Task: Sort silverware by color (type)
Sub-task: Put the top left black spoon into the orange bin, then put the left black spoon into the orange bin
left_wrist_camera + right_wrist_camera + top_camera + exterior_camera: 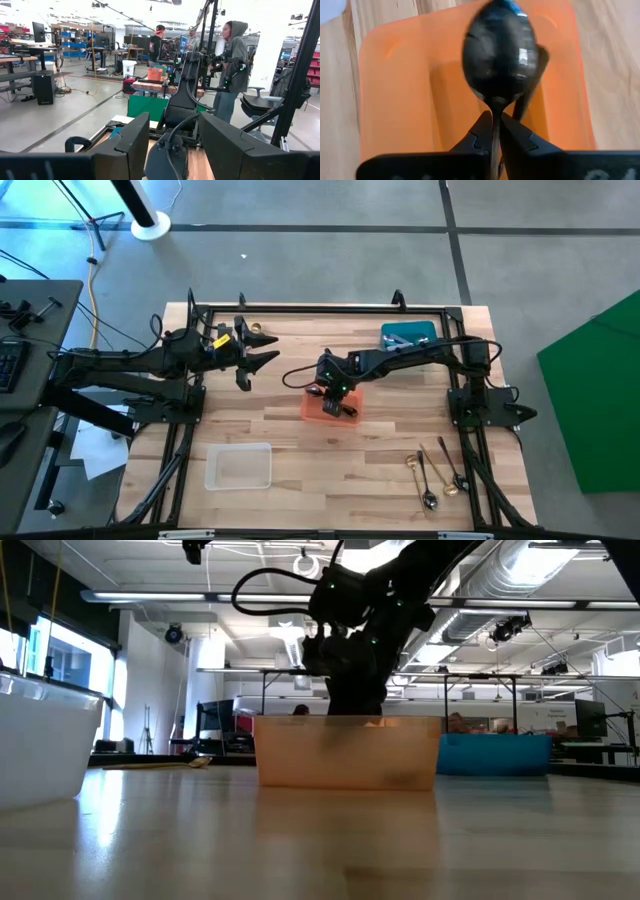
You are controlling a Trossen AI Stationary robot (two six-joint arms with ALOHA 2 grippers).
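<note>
right gripper (495,122) | jaws pinched on black spoon (500,60) handle, bowl over orange bin (395,100) | left gripper (262,352) | jaws apparently apart, holding nothing, above worktop (330,470)

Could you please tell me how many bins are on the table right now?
3: orange bin mid-table under the right gripper, blue bin at the far right, clear bin near left.

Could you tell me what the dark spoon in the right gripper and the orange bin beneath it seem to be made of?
The dark, glossy spoon looks like black-coated metal: its bowl throws sharp bright highlights, and the thin handle runs straight between the fingers of the right gripper. The orange rectangular bin looks like smooth, slightly translucent plastic, with rounded corners, a soft sheen and a moulded rim. Both are judged by look alone.
</note>
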